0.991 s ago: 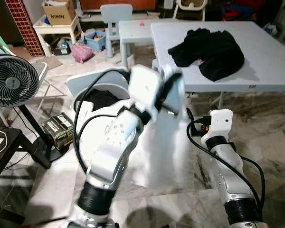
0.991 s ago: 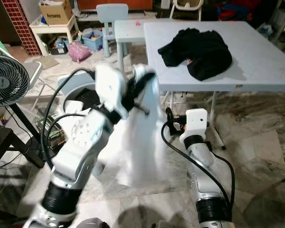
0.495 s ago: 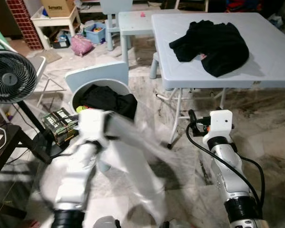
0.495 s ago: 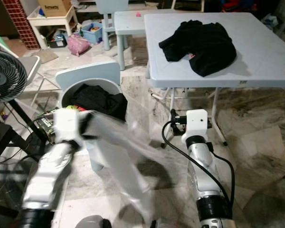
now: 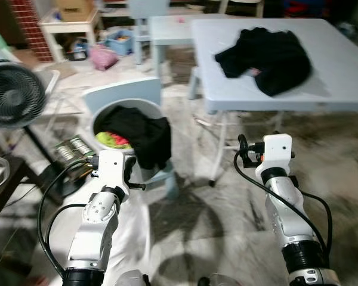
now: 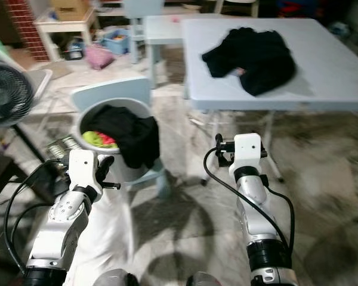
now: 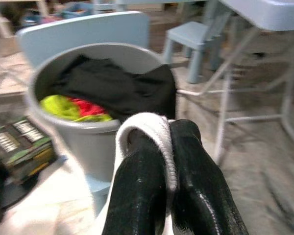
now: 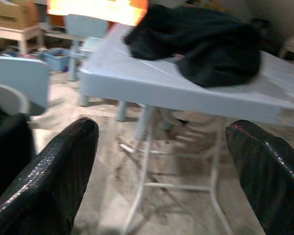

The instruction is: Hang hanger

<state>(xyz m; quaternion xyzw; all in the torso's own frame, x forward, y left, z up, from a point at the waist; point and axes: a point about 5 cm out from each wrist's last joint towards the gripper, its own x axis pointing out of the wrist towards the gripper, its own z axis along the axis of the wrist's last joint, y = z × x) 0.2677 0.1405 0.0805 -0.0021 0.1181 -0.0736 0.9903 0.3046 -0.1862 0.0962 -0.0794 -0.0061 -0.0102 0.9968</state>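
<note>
My left gripper is shut on a fold of white cloth, pinched between its two black fingers. In the eye views the left arm is held low at my left, and the white cloth hangs from it down to the floor. The gripper points toward a grey laundry bin. My right gripper is open with nothing between its fingers. It is held at waist height on my right, facing the table's legs. I see no hanger.
The laundry bin holds black clothing and something yellow-green. A light blue table with a black garment stands ahead right. A fan and a dark side table stand at my left. Marble floor lies ahead.
My left arm has swung down from in front of the camera to low on my left, taking the white cloth with it. The right arm has hardly moved.
</note>
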